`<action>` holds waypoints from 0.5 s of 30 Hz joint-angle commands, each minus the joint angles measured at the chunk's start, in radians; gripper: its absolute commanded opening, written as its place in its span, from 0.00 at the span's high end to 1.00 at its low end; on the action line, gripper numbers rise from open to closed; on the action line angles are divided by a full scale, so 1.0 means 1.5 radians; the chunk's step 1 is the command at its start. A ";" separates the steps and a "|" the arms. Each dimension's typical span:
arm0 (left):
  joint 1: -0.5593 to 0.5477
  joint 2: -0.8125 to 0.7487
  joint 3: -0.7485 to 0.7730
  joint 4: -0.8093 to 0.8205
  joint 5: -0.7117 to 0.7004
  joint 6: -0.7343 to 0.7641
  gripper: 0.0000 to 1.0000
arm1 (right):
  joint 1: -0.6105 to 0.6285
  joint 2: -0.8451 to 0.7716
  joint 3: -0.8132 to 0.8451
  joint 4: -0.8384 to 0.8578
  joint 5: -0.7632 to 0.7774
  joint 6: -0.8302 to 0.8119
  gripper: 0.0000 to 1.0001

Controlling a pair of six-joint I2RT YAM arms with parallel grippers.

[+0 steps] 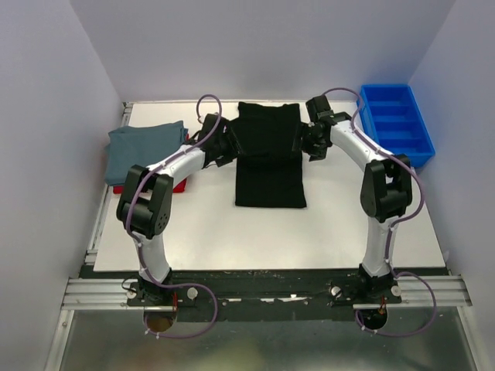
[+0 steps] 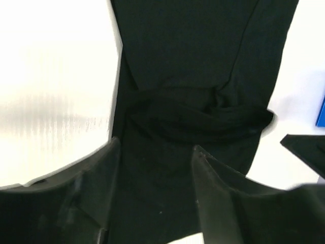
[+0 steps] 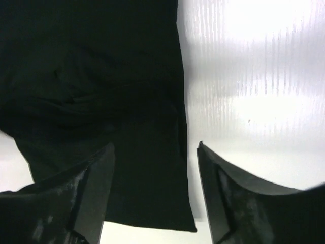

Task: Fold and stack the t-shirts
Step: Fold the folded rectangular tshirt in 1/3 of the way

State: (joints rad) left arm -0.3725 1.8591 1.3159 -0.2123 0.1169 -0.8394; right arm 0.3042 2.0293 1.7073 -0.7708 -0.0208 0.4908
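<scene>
Black t-shirt (image 1: 269, 166) lying between left tool (image 2: 156, 147) and right tool (image 3: 155, 146), each at a side edge, jaws parted, gripping nothing

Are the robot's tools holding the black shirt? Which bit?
Nothing is held. The left tool and the right tool stand open over the black t-shirt, at its side edges.

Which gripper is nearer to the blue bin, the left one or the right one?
Right. The right gripper sits at the black shirt's right edge, toward the blue bin; the left gripper is across the shirt.
</scene>
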 commanded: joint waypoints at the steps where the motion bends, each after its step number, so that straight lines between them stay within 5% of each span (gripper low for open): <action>1: 0.006 0.033 0.039 -0.001 -0.018 0.035 0.26 | -0.011 0.022 0.029 0.007 0.011 0.001 0.18; 8: 0.006 -0.049 -0.031 -0.016 -0.030 0.075 0.27 | -0.011 -0.155 -0.219 0.131 0.010 0.012 0.18; 15: -0.015 -0.147 -0.227 0.056 0.042 0.031 0.40 | -0.010 -0.292 -0.460 0.226 -0.103 0.021 0.36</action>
State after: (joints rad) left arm -0.3714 1.7161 1.1164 -0.1963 0.1181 -0.7609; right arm 0.2924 1.6497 1.1458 -0.5503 -0.0700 0.5087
